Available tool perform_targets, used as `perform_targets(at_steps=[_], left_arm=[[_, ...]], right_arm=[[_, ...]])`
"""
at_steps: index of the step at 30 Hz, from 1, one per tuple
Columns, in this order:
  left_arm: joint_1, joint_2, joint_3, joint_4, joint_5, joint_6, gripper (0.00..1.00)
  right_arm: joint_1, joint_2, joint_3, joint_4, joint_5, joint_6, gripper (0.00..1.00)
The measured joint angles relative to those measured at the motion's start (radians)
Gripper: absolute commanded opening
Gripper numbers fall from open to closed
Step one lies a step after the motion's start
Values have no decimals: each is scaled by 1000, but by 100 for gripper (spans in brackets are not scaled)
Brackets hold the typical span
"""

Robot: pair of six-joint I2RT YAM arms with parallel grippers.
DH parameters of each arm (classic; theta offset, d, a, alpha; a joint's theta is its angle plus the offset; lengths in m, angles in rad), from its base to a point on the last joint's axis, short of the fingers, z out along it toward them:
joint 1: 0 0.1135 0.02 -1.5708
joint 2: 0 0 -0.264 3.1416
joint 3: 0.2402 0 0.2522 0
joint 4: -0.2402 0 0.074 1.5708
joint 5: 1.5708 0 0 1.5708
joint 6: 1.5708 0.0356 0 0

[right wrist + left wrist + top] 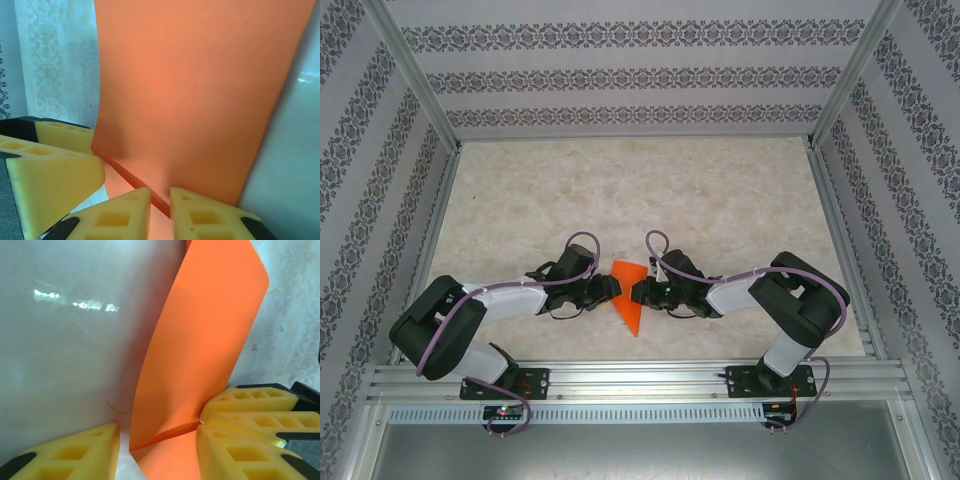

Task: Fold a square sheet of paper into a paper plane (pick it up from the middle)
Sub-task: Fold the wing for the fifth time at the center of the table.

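The orange square sheet of paper (pixel 628 292), folded into a pointed triangle with its tip toward the near edge, sits between both grippers at the table's middle front. My right gripper (pixel 640 292) (pixel 160 192) is slightly open at the sheet's (pixel 200 90) creased edge, and one flap stands up ahead of it. My left gripper (pixel 611 288) (pixel 159 430) faces it from the left with jaws apart around the paper's (pixel 200 340) folded edge. A strip of bare table shows beside its left finger. The right gripper's fingers (pixel 250 402) press the fold from the right.
The marble-patterned tabletop (pixel 650 190) stretches behind the grippers. Patterned walls (pixel 620 70) and metal posts enclose it on three sides. An aluminium rail (pixel 640 380) with the arm bases runs along the near edge.
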Motion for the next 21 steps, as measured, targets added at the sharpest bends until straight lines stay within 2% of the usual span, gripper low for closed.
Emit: perform_targets(at_steps=[11,21], left_arm=[[0,64,21,69,61,5,36],[29,95,33,89,105,43,37]], right_arm=[[-11,3,-8,18,-19,-5,19],[-20,6,-9,23,-42,-26,19]])
